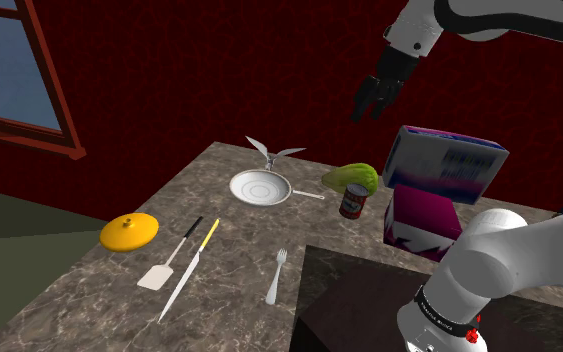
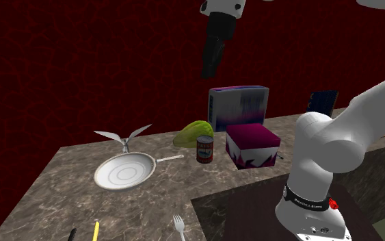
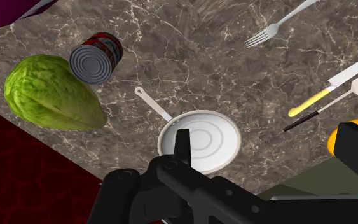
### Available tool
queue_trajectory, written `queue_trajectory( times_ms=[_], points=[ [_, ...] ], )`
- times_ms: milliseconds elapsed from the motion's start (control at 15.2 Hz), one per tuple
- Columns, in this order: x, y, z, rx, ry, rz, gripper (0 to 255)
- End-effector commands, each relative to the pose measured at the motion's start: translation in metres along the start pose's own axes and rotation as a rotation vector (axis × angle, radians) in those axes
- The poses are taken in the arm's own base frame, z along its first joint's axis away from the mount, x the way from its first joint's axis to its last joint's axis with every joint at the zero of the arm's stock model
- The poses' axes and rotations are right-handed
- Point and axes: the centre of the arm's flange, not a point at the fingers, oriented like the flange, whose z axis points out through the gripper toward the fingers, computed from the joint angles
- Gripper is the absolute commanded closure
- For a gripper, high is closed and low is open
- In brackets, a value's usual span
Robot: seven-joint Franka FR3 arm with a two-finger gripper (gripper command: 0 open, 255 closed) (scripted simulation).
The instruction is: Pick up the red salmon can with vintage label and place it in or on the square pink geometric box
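Hangs high over the back of the marbled surface (image 1: 119, 290): gripper (image 1: 365, 110), well clear of everything below. Fingers (image 3: 182, 143) spread wide apart, nothing between them. Upright on the surface: red can (image 1: 353, 203) with grey lid, just beside a green lettuce (image 1: 351, 177), near the pink box (image 1: 424, 222) but apart from it. Behind the pink box: taller purple-and-white box (image 1: 444, 160). Toward the shoulder view's left: white pan (image 1: 260, 188), fork (image 1: 275, 277), spatula (image 1: 157, 276), knife (image 1: 191, 270), orange lid (image 1: 129, 231).
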Motion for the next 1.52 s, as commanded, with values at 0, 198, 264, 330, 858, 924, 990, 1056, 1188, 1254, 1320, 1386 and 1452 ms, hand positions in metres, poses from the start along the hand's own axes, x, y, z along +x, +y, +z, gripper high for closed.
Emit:
queue_trajectory(
  times_ms=[0, 198, 264, 330, 858, 924, 990, 1056, 1188, 1254, 1320, 1386, 1452],
  points=[
    [0.0, 0.0, 0.0, 0.0, 0.0, 0.0, 0],
    [0.005, 0.024, 0.031, -0.001, -0.025, -0.038, 0],
    [0.006, 0.033, 0.041, -0.002, -0.033, -0.051, 0],
    [0.008, 0.041, 0.052, -0.002, -0.041, -0.064, 0],
    [0.022, 0.105, 0.135, -0.006, -0.107, -0.165, 0],
    [0.024, 0.113, 0.145, -0.007, -0.116, -0.178, 0],
    [0.025, 0.121, 0.155, -0.007, -0.124, -0.191, 0],
    [0.027, 0.129, 0.166, -0.008, -0.132, -0.203, 0],
    [0.031, 0.145, 0.187, -0.008, -0.149, -0.229, 0],
    [0.033, 0.153, 0.197, -0.009, -0.157, -0.242, 0],
    [0.035, 0.16, 0.208, -0.009, -0.165, -0.254, 0],
    [0.036, 0.168, 0.218, -0.01, -0.173, -0.267, 0],
    [0.038, 0.176, 0.229, -0.01, -0.182, -0.28, 0]
  ],
)
